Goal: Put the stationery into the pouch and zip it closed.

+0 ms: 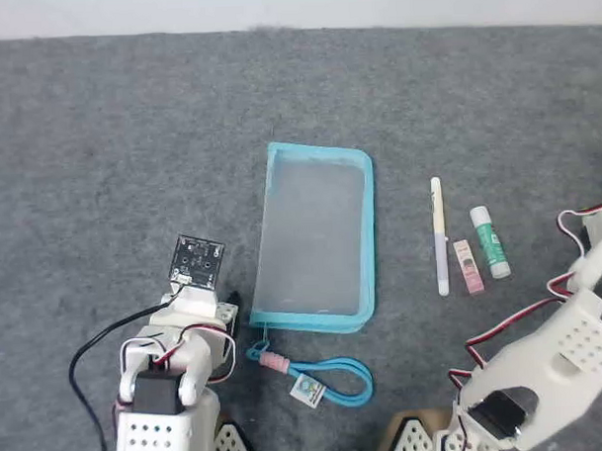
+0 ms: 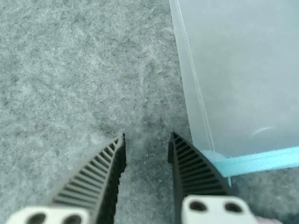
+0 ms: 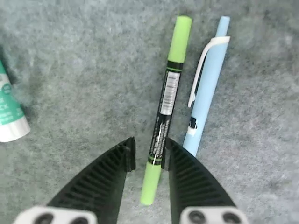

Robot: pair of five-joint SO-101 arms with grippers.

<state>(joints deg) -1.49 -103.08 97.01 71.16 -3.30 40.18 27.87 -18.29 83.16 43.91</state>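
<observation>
Here the pouch [image 1: 316, 240] lies flat, glue stick [image 1: 489, 241] outside it.

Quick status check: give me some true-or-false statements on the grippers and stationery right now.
The glue stick is inside the pouch. False: it lies on the mat beside the pouch.
The right gripper has open jaws that straddle the green highlighter. True.
The left gripper is shut on the pouch. False: it is open over the mat, by the pouch's corner.
A light blue pen lies beside the green highlighter. True.
</observation>
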